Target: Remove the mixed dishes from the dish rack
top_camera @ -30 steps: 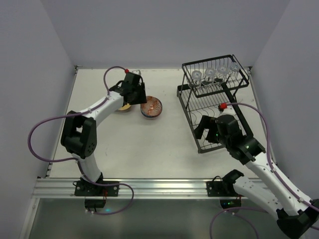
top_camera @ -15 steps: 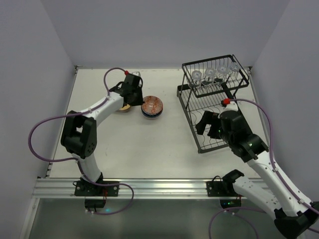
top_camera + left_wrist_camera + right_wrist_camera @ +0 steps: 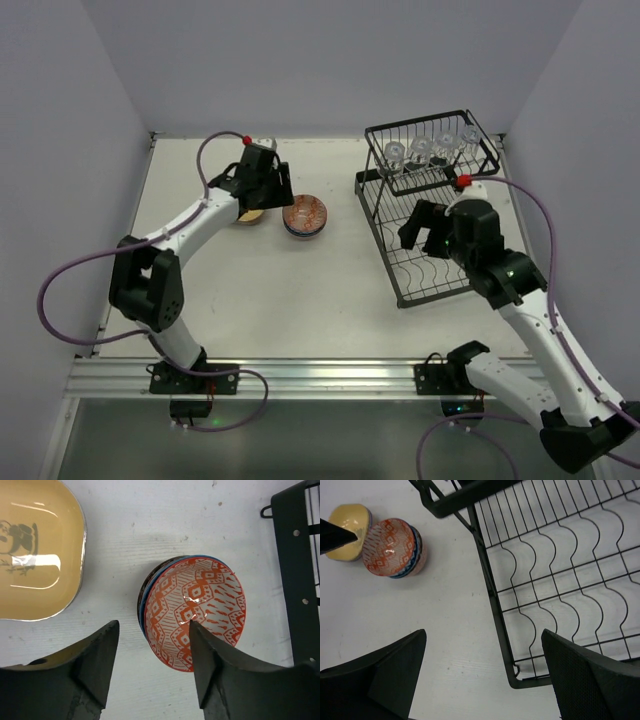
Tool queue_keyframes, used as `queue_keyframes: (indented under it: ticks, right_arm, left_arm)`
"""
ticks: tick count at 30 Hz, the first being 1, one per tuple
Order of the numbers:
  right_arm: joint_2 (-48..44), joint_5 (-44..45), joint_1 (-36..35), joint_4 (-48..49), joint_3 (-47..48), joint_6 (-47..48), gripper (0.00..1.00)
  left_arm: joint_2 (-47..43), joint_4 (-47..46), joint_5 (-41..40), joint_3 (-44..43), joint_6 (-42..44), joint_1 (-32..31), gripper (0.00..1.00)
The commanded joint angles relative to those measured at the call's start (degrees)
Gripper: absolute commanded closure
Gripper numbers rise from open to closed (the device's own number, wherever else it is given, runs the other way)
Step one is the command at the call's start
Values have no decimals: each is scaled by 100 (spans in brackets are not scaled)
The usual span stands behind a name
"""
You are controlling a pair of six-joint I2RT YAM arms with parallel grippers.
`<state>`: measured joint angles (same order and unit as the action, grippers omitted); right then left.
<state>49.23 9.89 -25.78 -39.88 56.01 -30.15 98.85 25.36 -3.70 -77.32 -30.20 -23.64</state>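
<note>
A reddish-pink patterned bowl (image 3: 200, 607) sits nested on a blue bowl (image 3: 143, 602) on the table, beside a yellow plate (image 3: 35, 550). My left gripper (image 3: 153, 625) hovers open over the stack's near rim, holding nothing. In the top view it (image 3: 268, 188) is just back-left of the bowls (image 3: 304, 215). The black dish rack (image 3: 372, 210) stands on the right, with several clear glasses (image 3: 430, 150) on its upper shelf. My right gripper (image 3: 428, 230) hangs wide open and empty over the front of the lower tray (image 3: 560, 580), where no dishes show.
The yellow plate (image 3: 250, 213) lies partly under my left arm. The rack's black frame (image 3: 295, 580) stands close to the right of the bowls. The bowl stack (image 3: 392, 547) and plate (image 3: 350, 532) show far left in the right wrist view. Walls enclose the table.
My right gripper has travelled from the rack's front edge toward the back, over the lower tray. My left gripper has barely moved, leaving the bowl stack in place.
</note>
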Motion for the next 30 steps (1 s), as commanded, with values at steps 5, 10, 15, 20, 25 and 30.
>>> queue_keyframes:
  ticks: [5, 10, 15, 20, 25, 30]
  right_arm:
    - [411, -180, 687, 24, 1622, 730, 1]
    - [1183, 257, 926, -90, 2597, 669, 1]
    - [1887, 1041, 1022, -99, 3363, 634, 1]
    - [2652, 1199, 1505, -108, 4180, 195, 1]
    - [3521, 1979, 1751, -108, 4681, -341, 1]
    - [4286, 2702, 1848, -108, 5051, -675, 5]
  left_arm:
    - [-1191, 232, -104, -249, 154, 44, 18]
    - [-2139, 556, -104, -91, 365, 35, 0]
    - [-3116, 952, -315, 365, 690, 35, 0]
    - [-4152, 1330, -640, 1016, 1076, 35, 0]
    - [-5013, 1095, -1043, 2279, 1130, 35, 0]
    - [-5560, 629, -1036, 3020, 945, 35, 0]
